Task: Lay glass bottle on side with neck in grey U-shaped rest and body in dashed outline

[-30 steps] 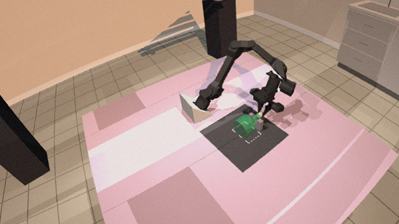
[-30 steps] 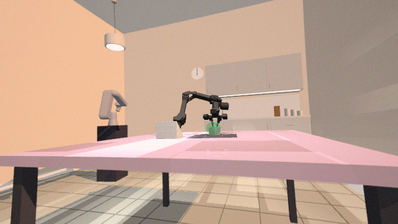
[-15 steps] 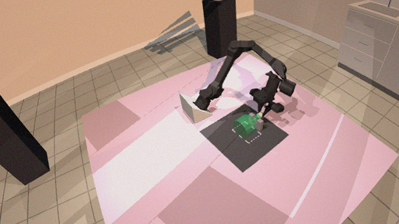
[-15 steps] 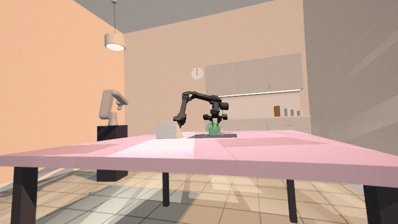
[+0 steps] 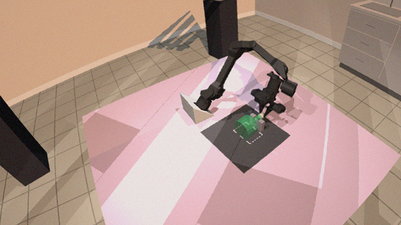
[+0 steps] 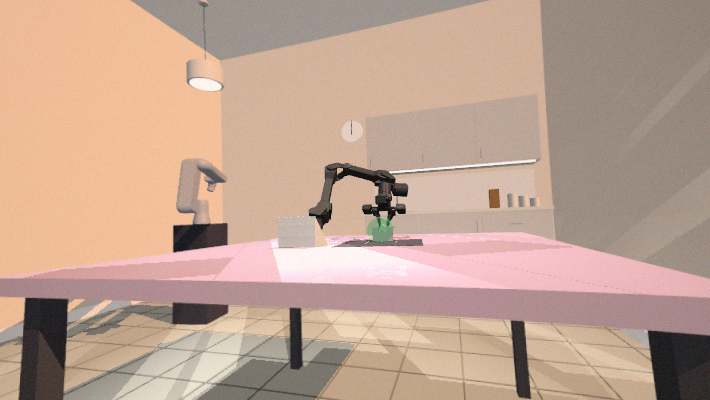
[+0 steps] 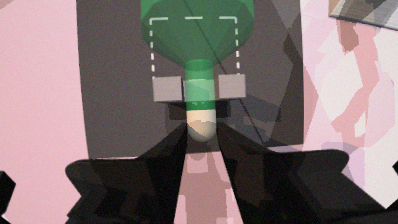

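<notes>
Glass bottle (image 5: 243, 126) (image 6: 380, 230) (image 7: 200, 20), one, green and see-through: lying on its side above the dark mat (image 5: 245, 161) (image 6: 412, 243) (image 7: 115, 100) on the table (image 5: 255, 202) (image 6: 350, 292) (image 7: 40, 75), neck between the two uprights of the grey rest (image 5: 261, 125) (image 7: 167, 89), body over the dashed outline (image 5: 250, 143) (image 7: 152, 50). Full seating: you cannot tell from these views, nor whether the whole body falls inside the line. Gripper (image 5: 263, 115) (image 6: 384, 224) (image 7: 201, 126), one: fingers part-way open, closed on the bottle at the pale stopper end (image 7: 201, 120), just outside the rest. Handling, by judgement: rigid, smooth, likely slippery, brittle under any knock; weight probably biased to the wide body, so your hold at the slim end gives little control over roll or sag. Place of hold: neck or stopper end, fingers on opposite sides, pressure light and even; the broad body looks awkward for these fingers. Release, when you judge both body and neck supported: open slowly and equally, sparing the uprights, then lift straight up without dragging the neck. Hazards: a short drop, a sideways nudge, a roll.
</notes>
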{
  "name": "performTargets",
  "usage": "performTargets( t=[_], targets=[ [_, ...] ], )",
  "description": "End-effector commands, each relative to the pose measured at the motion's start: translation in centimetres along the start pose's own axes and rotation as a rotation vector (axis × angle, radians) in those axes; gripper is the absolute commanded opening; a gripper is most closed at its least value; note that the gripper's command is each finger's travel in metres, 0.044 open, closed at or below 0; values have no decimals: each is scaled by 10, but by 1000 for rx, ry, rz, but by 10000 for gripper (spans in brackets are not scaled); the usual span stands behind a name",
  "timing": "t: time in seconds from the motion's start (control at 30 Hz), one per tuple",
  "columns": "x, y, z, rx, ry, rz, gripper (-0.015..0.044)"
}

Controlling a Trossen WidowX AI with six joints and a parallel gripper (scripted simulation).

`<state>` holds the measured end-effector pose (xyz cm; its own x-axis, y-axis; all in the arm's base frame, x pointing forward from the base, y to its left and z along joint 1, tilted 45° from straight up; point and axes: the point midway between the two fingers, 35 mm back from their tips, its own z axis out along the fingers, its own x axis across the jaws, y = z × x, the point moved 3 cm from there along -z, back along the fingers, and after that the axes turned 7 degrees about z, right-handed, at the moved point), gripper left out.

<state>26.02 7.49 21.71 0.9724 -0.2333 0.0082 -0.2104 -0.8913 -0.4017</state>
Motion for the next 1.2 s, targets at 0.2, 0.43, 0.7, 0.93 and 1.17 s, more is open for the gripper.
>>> performTargets(
  t=[0.2, 0.43, 0.7, 0.93, 1.17],
  targets=[
    [0, 0, 0, -2, 0, 0, 344],
    [0, 10, -7, 56, -28, -5, 440],
    [3, 43, -44, 355, -20, -18, 440],
    [1, 48, -47, 363, -18, -18, 440],
    [1, 48, -47, 363, -18, -18, 440]
  ],
)
